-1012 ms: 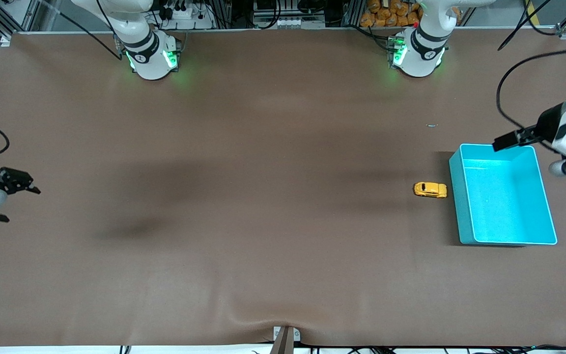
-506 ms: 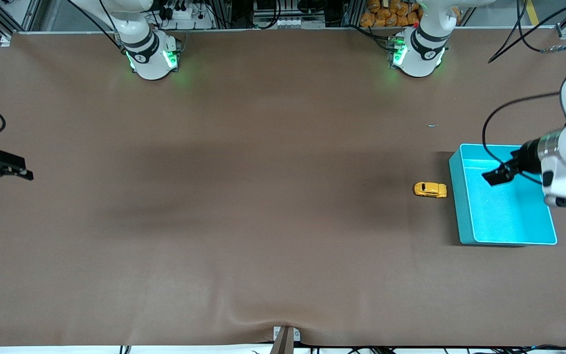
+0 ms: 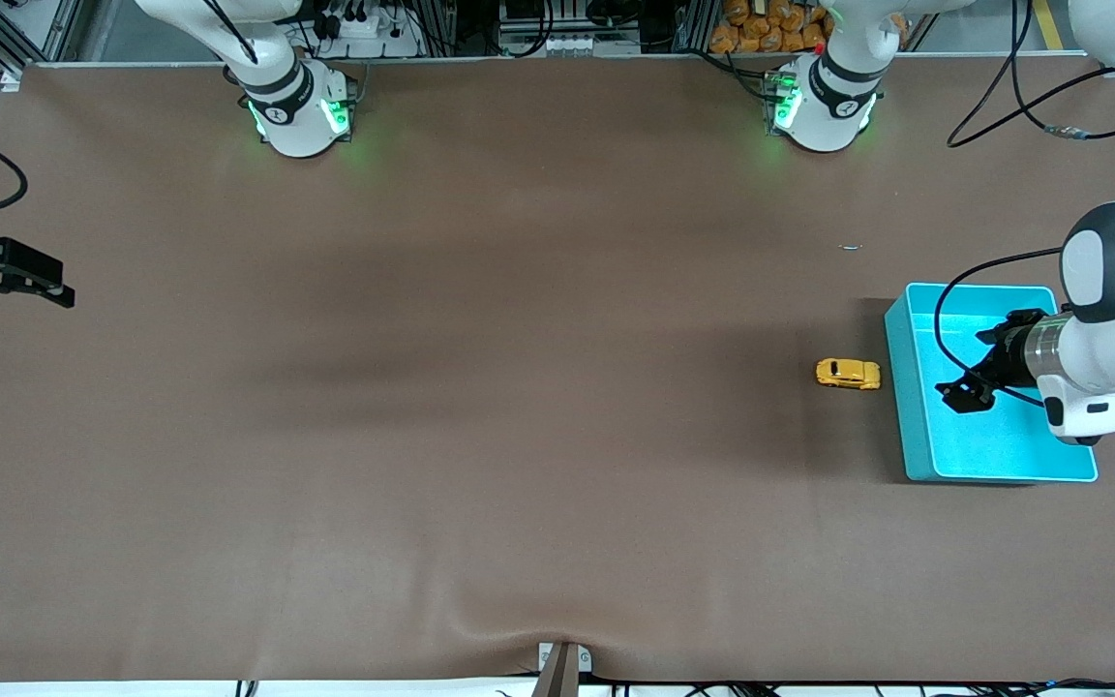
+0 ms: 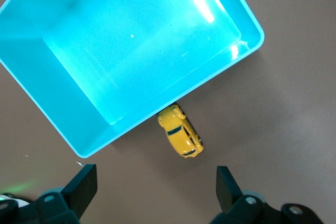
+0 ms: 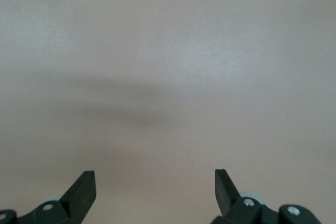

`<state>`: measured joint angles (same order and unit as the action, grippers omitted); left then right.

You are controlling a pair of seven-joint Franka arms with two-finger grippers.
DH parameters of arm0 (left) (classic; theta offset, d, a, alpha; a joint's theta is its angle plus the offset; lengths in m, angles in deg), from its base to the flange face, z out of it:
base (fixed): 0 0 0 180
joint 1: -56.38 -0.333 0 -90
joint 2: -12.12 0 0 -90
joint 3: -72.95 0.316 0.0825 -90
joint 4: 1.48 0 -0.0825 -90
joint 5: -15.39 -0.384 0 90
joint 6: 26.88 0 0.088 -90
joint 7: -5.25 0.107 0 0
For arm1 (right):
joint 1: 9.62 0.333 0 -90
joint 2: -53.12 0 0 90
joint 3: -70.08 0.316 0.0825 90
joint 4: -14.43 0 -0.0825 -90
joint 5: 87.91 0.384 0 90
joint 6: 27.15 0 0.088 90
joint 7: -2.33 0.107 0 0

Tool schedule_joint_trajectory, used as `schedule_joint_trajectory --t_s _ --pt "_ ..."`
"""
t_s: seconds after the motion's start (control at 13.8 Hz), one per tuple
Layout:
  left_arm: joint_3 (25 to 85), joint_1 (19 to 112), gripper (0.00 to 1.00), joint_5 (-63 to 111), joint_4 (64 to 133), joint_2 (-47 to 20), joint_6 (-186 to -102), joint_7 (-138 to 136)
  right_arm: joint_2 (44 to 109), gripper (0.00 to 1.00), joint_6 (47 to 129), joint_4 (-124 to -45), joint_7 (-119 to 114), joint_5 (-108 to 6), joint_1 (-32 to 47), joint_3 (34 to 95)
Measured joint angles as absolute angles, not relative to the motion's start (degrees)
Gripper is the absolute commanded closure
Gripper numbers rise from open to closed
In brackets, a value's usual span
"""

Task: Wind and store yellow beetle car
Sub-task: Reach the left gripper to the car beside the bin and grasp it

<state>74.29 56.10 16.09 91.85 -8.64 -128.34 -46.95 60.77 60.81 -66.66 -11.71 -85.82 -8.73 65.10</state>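
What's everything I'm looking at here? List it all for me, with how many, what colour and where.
toy car: one, yellow, on the table beside the bin, toward the left arm's end
bin: one, teal, open top, nothing in it, toward the left arm's end of the table
table: one, brown cover, under everything
small scrap: one, pale, on the table farther from the front camera than the car; too small to identify
left gripper: one, black, open, holding nothing, over the bin
right gripper: one, black, open, holding nothing, over the right arm's end of the table
arm bases: two, white with green lights, along the table's edge farthest from the front camera
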Motion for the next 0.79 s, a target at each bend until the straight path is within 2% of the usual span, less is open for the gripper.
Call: schedule_joint_trajectory --t_s 0.22,0.43,0.79 --pt "73.76 56.10 0.00 16.08 100.43 -5.42 -137.24 -54.27 57.19 0.00 62.45 -71.05 -11.62 -86.03 -8.35 65.10" --pt "71.92 56.34 0.00 15.97 110.02 -2.35 -145.78 -62.69 55.64 0.00 62.54 -72.17 -11.57 -86.05 -8.31 65.12" --pt "71.08 56.54 0.00 15.93 117.33 -1.96 -154.91 -72.79 55.61 0.00 62.61 -72.33 -11.37 -86.05 -8.06 65.26"
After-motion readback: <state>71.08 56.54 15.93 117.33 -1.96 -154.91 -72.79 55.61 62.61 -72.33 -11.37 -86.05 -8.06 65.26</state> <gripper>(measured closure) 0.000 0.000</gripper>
